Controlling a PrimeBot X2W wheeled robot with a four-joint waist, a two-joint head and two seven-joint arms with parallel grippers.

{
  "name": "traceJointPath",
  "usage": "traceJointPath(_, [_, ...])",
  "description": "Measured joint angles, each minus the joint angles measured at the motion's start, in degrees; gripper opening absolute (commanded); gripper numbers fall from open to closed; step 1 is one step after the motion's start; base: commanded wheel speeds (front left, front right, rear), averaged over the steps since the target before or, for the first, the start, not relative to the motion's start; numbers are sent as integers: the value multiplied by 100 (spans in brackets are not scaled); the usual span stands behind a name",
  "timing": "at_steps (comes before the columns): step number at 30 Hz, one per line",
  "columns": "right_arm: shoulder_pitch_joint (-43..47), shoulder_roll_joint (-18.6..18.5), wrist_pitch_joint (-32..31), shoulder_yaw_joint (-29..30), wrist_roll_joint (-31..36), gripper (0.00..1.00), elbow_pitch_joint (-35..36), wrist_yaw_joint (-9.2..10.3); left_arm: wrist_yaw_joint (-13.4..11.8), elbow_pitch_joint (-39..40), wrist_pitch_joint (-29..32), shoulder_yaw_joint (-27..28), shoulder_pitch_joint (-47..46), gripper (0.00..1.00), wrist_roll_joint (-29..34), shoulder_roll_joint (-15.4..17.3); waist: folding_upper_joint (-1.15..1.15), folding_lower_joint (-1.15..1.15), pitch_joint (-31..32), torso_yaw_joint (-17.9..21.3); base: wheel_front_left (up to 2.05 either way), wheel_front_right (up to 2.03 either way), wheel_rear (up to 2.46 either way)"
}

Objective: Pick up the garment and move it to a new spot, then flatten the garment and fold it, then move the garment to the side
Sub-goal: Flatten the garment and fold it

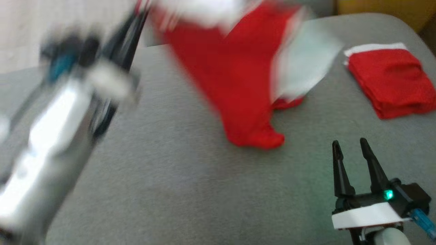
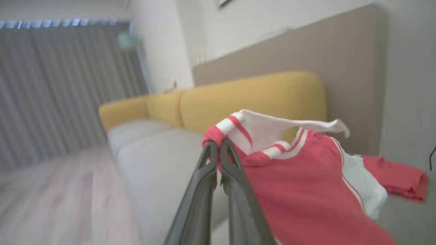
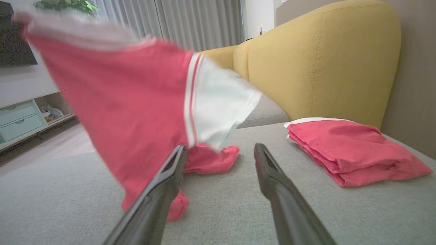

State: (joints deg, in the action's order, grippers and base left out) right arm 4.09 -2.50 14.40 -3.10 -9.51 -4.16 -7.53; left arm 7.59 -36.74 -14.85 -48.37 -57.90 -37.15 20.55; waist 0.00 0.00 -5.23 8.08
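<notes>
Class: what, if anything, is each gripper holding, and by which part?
The left gripper, jaws shut, holds the red and white garment by a striped edge at its top. The right gripper, jaws open, holds nothing.

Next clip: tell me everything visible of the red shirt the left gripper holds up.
The shirt is red, of soft knit-looking cloth, with a white sleeve and red-and-white striped trim along its edges. Unfolded and motion-blurred, it hangs slantwise from the left gripper, which is shut on a striped edge near the top. Its lower end rests crumpled on the grey cushion.
</notes>
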Motion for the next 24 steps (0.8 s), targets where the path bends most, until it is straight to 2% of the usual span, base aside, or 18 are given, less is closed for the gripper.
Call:
traceJointPath(2, [57,1,0,51,26,100,1,-1,-26,-7,14,73,916,0,-341,322,0,0,20,-142,0,0,0])
traceJointPath(6, [74,1,-1,159,165,100,2,-1,-347,293,15,524,2566,0,-793,726,0,-1,39,-364,0,0,0])
traceJointPath(10, [125,1,0,254,207,100,4,0,-730,900,15,1094,3874,0,-937,925,0,-1,46,-548,0,0,0])
traceJointPath(16, [153,2,0,332,310,100,2,-1,-1020,1660,15,1580,5115,0,-1089,962,0,-1,22,-805,0,0,0])
traceJointPath(17, [153,2,0,324,333,100,-1,-1,-1072,1729,15,1613,5188,33,-1091,966,0,-1,14,-844,0,0,0])
traceJointPath(18, [152,2,0,314,358,100,-4,-1,-1150,1790,15,1644,5228,100,-1115,975,0,-1,5,-879,0,0,0])
traceJointPath(22, [150,2,0,310,404,100,-8,-1,-1461,2151,77,1709,5233,100,-1050,1199,0,-1,-60,-969,0,0,0])
traceJointPath(24, [145,2,0,308,408,100,-5,0,-1526,2399,208,1746,5198,100,-1015,1335,0,0,-114,-992,0,0,0])
